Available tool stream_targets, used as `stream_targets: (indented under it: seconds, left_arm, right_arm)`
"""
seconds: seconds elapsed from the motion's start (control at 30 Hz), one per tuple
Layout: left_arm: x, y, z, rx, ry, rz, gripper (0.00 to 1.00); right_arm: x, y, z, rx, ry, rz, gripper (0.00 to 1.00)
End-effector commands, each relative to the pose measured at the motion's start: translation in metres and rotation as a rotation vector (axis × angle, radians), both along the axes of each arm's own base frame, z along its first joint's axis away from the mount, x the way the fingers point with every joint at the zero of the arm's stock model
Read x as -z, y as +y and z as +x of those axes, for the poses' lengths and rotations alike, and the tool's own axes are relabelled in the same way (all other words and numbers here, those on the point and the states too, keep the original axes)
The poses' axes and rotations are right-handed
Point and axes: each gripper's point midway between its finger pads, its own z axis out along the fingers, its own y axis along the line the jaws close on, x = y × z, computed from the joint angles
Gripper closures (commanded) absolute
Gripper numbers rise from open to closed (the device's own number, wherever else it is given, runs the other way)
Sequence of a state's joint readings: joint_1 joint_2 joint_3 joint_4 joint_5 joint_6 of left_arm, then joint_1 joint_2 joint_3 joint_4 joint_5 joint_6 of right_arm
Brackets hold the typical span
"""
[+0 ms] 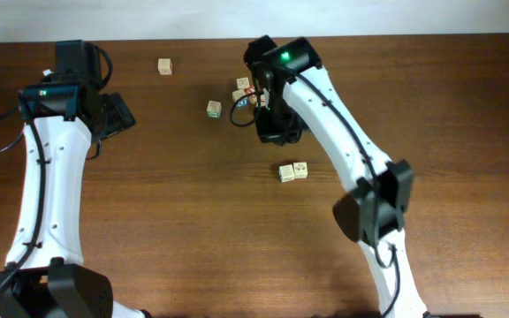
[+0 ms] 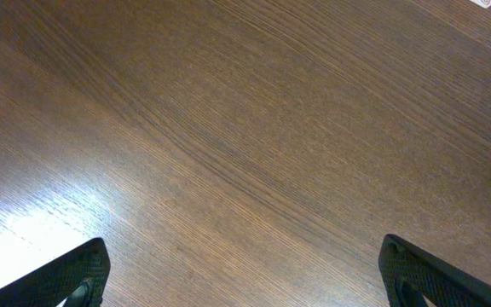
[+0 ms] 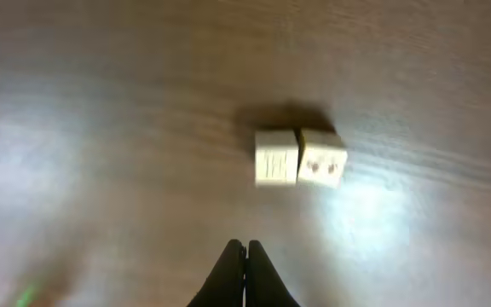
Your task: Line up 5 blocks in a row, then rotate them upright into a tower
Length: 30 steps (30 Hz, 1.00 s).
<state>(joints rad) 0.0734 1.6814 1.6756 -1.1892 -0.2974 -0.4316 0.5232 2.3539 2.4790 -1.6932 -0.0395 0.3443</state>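
While left hand [image 2: 245, 277] gapes, right hand [image 3: 245, 266] pinched together, near paired blocks [image 3: 277, 159]

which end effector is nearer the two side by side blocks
Right: the right end effector is just by the block pair; the left end effector is far to its left.

The dark brown wooden table [image 2: 228, 128] is showing a fine streaked grain under a smooth, semi-gloss finish, and it is throwing back pale patches of glare. Lying on that table, the small light-wood cubes with coloured print [image 3: 277, 158] are looking smooth and matt. Above the table, the white arm shells [image 1: 41, 194] are gleaming like glossy plastic, while the left gripper [image 2: 244, 277] is looking like matt black plastic.
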Motion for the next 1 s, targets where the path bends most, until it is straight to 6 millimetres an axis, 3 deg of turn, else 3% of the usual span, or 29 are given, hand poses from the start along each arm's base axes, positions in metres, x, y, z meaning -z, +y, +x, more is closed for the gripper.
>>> stream_targets:
  seconds: [0.0,0.13,0.4,0.5,0.77,0.97]
  left_arm:
    - [-0.005,0.003,0.001,-0.019,-0.013,0.016,0.01]
    - [-0.005,0.003,0.001,-0.019,-0.013,0.016,0.01]
    - [-0.005,0.003,0.001,-0.019,-0.013,0.016,0.01]
    - [-0.005,0.003,0.001,-0.019,-0.013,0.016,0.01]
    - [-0.005,0.003,0.001,-0.019,-0.013,0.016,0.01]
    - [-0.005,0.003,0.001,-0.019,-0.013,0.016,0.01]
  right_arm:
    - [-0.036,0.012,-0.015,-0.040,-0.093,0.001,0.96]
    - [-0.013,0.015,-0.028,-0.020,-0.029,-0.043,0.95]
    - [0.074,-0.002,-0.061,0.016,0.144,-0.130,0.96]
    - [0.092,-0.005,-0.062,-0.009,0.143,-0.136,0.95]
    - [0.121,-0.015,-0.057,-0.010,0.102,-0.174,0.96]
    - [0.129,-0.019,-0.047,-0.019,0.068,-0.171,0.96]
